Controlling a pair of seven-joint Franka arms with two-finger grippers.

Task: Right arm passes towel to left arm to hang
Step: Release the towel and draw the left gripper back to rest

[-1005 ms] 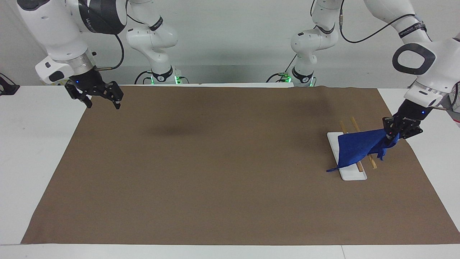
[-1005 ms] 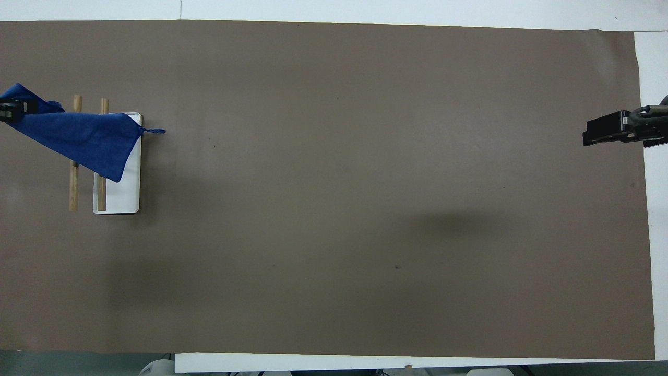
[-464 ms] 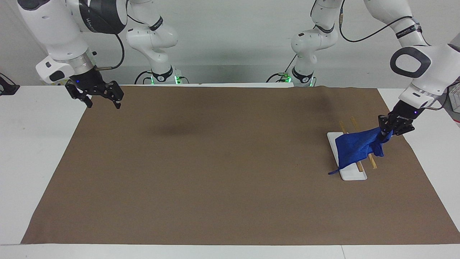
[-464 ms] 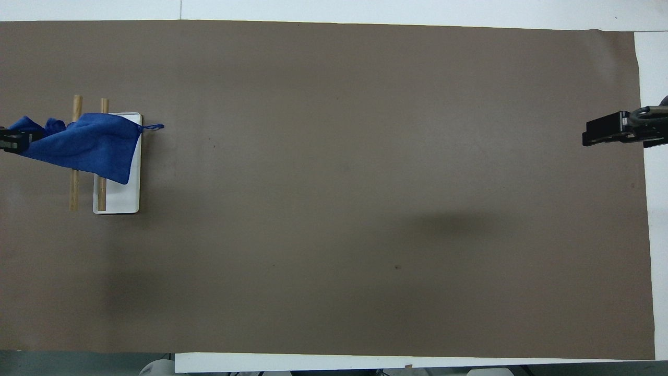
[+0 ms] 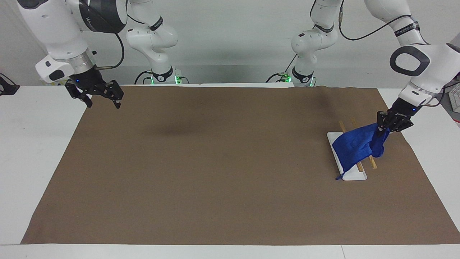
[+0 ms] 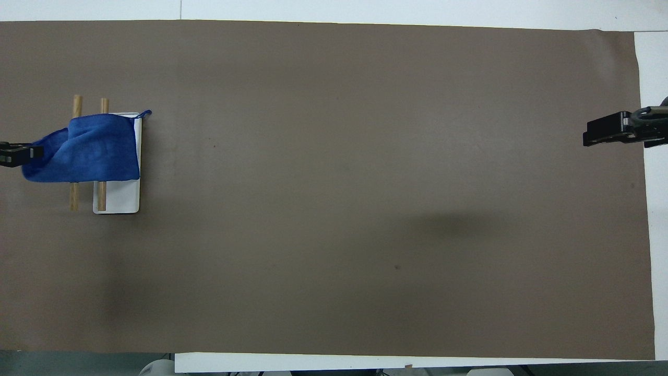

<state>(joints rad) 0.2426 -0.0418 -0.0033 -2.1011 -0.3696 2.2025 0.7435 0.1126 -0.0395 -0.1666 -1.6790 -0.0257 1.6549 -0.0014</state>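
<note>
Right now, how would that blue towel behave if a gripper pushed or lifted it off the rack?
The towel sags over the wooden bars, so it is likely floppy. Its folds suggest it would bunch up when pushed, not slide whole. It probably weighs little, since the rack's white base sits flat under it.

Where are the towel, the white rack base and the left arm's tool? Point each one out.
towel (image 6: 91, 151): overhead view, middle of the blue cloth draped over the bars.
white rack base (image 6: 121, 201): overhead view, bare end nearer the robots.
left tool (image 5: 392, 122): facing view, between its fingertips, at the towel's raised corner.
</note>
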